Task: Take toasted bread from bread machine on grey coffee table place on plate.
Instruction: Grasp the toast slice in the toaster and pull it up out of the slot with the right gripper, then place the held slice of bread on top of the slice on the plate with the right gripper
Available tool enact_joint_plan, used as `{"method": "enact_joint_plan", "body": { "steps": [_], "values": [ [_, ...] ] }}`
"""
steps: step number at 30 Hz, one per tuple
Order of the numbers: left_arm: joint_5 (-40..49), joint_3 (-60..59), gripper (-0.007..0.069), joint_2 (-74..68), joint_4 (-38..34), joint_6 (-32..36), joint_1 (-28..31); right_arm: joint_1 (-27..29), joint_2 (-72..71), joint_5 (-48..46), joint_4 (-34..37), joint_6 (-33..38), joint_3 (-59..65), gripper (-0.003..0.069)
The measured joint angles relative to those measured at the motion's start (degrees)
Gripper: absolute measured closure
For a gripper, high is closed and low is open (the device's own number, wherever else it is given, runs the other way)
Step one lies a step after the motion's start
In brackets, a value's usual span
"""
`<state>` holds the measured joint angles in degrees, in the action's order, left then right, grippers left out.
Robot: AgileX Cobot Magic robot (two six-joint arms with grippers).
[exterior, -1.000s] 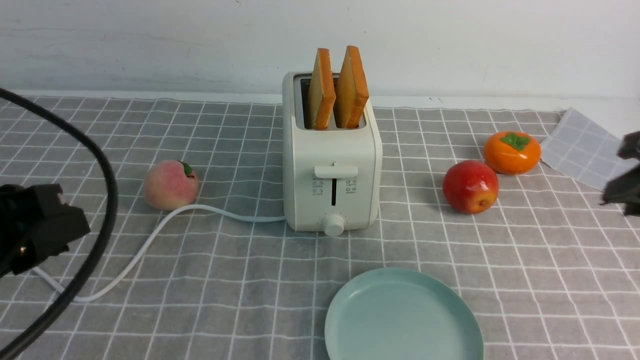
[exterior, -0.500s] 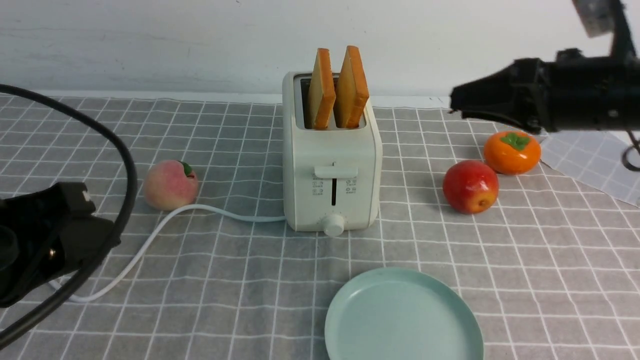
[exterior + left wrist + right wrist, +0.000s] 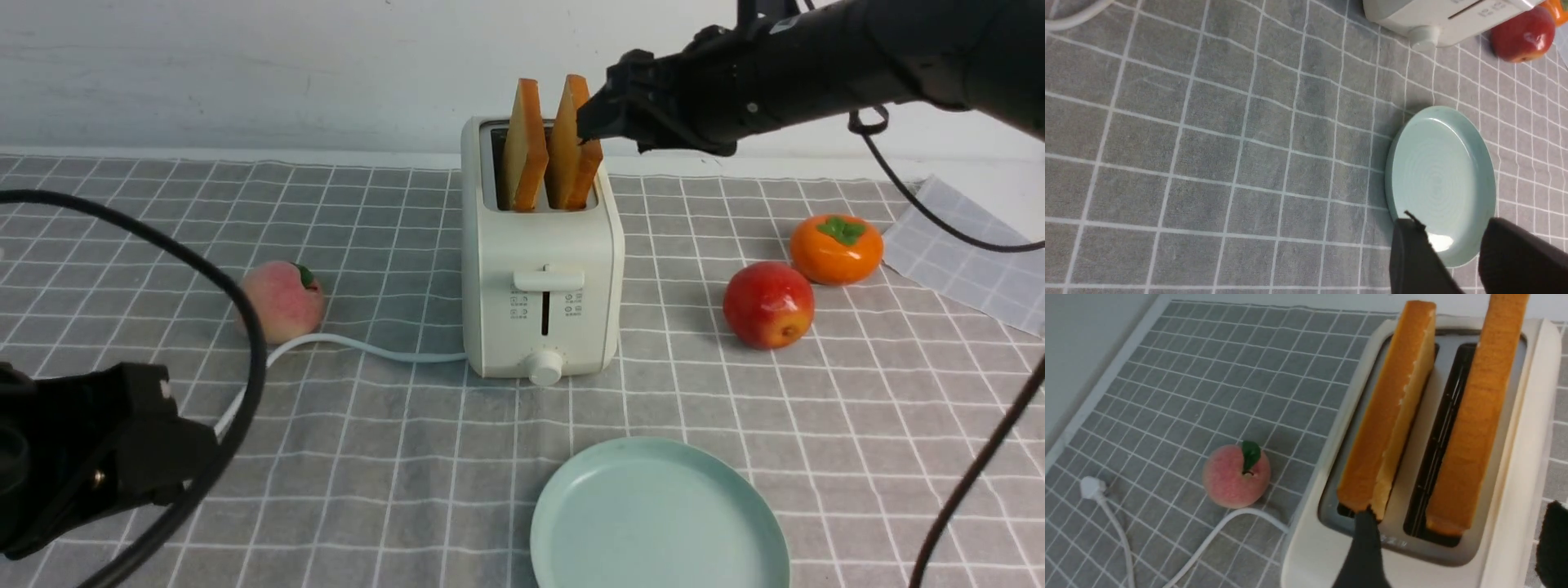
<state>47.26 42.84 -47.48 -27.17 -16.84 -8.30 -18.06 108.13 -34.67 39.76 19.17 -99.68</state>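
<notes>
Two slices of toasted bread (image 3: 524, 155) stand in the bread machine (image 3: 539, 278); the right gripper (image 3: 1458, 522) (jaws wide, empty) should centre over the right-hand slice (image 3: 571, 167), then close gently.

Two toasted bread slices (image 3: 1388, 408) stand in the bread machine (image 3: 1314, 555), a peach (image 3: 1236, 475) near its white cord (image 3: 1237, 511).

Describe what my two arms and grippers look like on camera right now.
Both are matte black. The right arm is a rounded tube ending in the right gripper with tapered fingers. The left gripper looks blocky. Each trails a black cable.
</notes>
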Motion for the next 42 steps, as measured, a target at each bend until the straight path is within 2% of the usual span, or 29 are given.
{"method": "enact_joint_plan", "body": {
  "steps": [10,13,17,18,19,22,23,30,35,42],
  "values": [
    [0.0,0.0,0.0386,0.0,-4.69,2.71,0.0,0.0,5.5,4.58,1.64,-0.49,-0.54,0.0117],
    [0.0,0.0,0.0386,0.0,-5.24,2.78,0.0,0.0,6.3,5.4,2.68,-0.48,-0.6,0.015],
    [0.0,0.0,0.0386,0.0,-5.46,2.78,0.0,0.0,6.3,5.4,5.11,1.28,-0.68,0.029],
    [0.0,0.0,0.0386,0.0,-5.46,2.78,0.0,0.0,6.3,5.4,5.48,1.39,-0.68,0.03],
    [0.0,0.0,0.0386,0.0,-5.46,2.78,0.0,0.0,6.3,5.4,7.36,2.92,-0.68,0.0393],
    [0.0,0.0,0.0386,0.0,-5.47,2.78,0.0,0.0,6.3,5.4,11.14,5.42,-0.73,0.0533],
    [0.0,0.0,0.0386,0.0,-5.47,2.78,0.0,0.05,6.3,5.4,12.41,5.96,-0.85,0.0559],
    [0.0,0.0,0.0386,0.0,-5.52,2.78,0.0,2.21,4.15,4.43,17.28,7.95,-2.41,0.0563],
    [-0.06,0.0,0.0386,0.0,-5.52,2.78,0.0,7.56,-3.33,1.18,17.46,8.15,-3.07,0.0563],
    [-0.22,0.0,0.0386,0.0,-5.58,2.78,0.0,20.88,-16.01,-21.91,3.9,7.64,-3.59,0.0563]
  ]
}}
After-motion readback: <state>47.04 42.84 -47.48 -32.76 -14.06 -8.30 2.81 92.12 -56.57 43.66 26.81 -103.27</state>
